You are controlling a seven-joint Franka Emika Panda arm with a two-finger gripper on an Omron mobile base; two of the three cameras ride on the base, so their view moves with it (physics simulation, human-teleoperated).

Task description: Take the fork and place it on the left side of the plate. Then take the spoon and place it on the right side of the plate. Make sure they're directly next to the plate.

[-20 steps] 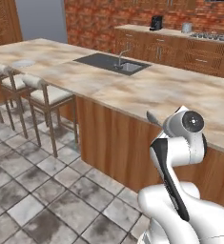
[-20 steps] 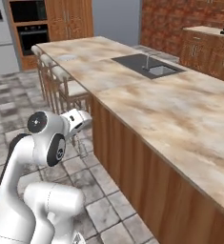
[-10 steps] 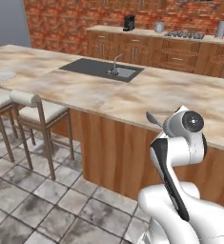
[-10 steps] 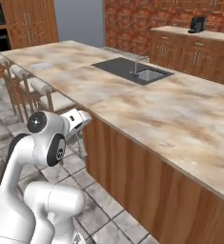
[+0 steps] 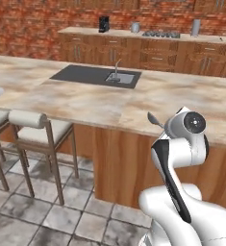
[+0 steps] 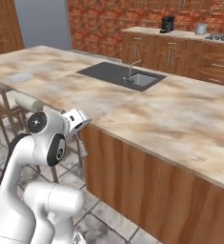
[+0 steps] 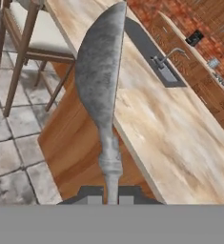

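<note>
Grey metal, the spoon sits clamped by its handle between my fingertips, its bowl running up toward twelve o'clock in my hand view, broad and clear. In the left base view the spoon's bowl pokes out at ten o'clock from my wrist, over the near edge of the counter; my gripper itself is mostly cut off at the bottom of the hand view, so I see little more than the tips pinched tight on the handle. I judge this to be the second half of the job: spoon in hand, on its way to the plate. A pale round patch lies on the counter at about nine o'clock in the right base view, well apart from me; it may be the plate, but it is too faint to be sure, and I cannot make out a fork beside it. Next I would need to get within reach of that spot, lower the spoon flat just beside the plate's right rim, then let go. Beyond me, at about twelve o'clock, lies the sink, with stools tucked under the counter at nine.
</note>
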